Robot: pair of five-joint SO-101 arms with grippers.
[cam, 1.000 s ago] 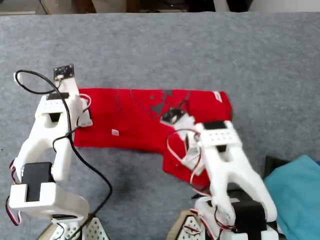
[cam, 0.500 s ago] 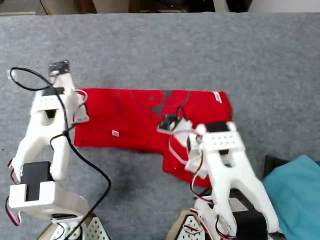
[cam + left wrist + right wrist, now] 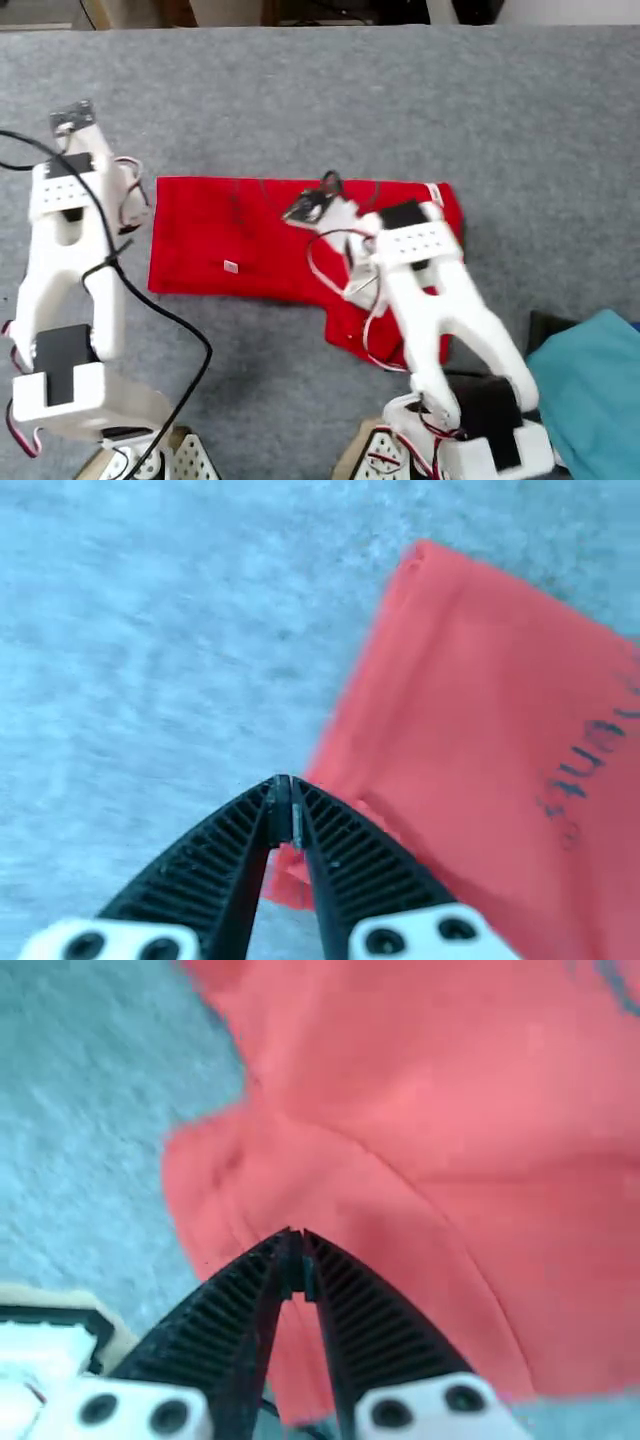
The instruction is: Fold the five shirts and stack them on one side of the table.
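A red shirt (image 3: 250, 245) lies folded in half lengthwise on the grey table (image 3: 300, 100), with one sleeve (image 3: 352, 328) sticking out toward the front edge. In the left wrist view my left gripper (image 3: 283, 810) is shut, its tips at the shirt's (image 3: 480, 730) left edge near a corner; whether cloth is pinched is unclear. The left arm (image 3: 65, 200) stands just left of the shirt. My right gripper (image 3: 297, 1255) is shut over the sleeve area of the red cloth (image 3: 420, 1110), and the right arm (image 3: 415, 250) covers the shirt's right part.
A teal shirt (image 3: 590, 380) lies bunched at the front right corner, with a dark object (image 3: 545, 325) beside it. Both arm bases stand at the front edge. The table's far third is bare grey felt.
The left arm has moved left and back, off the shirt's left edge. The right arm has swung back and left over the shirt. The shirt itself has barely shifted.
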